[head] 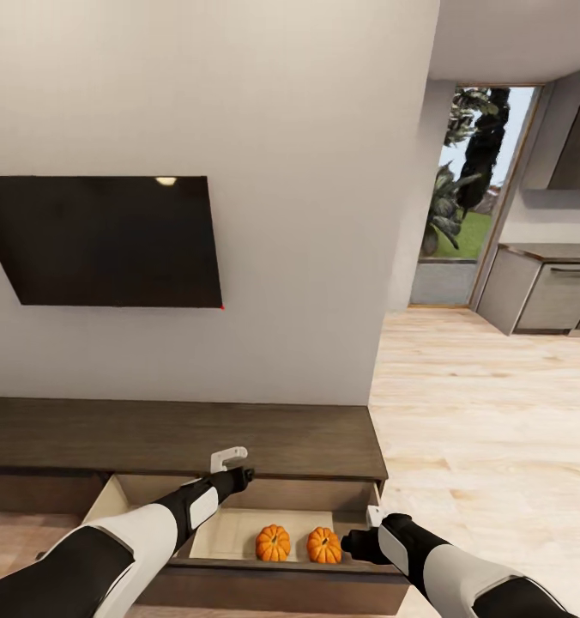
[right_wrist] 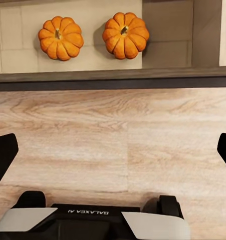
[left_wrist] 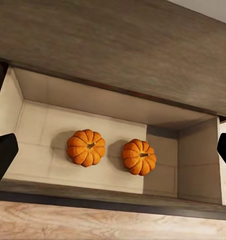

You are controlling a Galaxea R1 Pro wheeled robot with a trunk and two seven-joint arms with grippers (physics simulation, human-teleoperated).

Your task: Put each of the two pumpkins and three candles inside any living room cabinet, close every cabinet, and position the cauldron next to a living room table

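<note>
Pumpkins [head: 273, 542] [head: 324, 545]: ribbed, orange, side by side inside the cabinet [head: 238, 438]'s open beige drawer.
Cabinet: dark wood-grain.
Left gripper [head: 230, 468]: spread wide, empty.
Right gripper [head: 363, 536]: spread wide, empty.

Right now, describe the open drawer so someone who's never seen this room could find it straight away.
Under the wall-mounted TV runs a long, low dark-brown cabinet. The open drawer is at its right end, pulled out toward the robot. Unlike the closed front to its left, it shows a light beige inside holding two orange pumpkins side by side.
</note>
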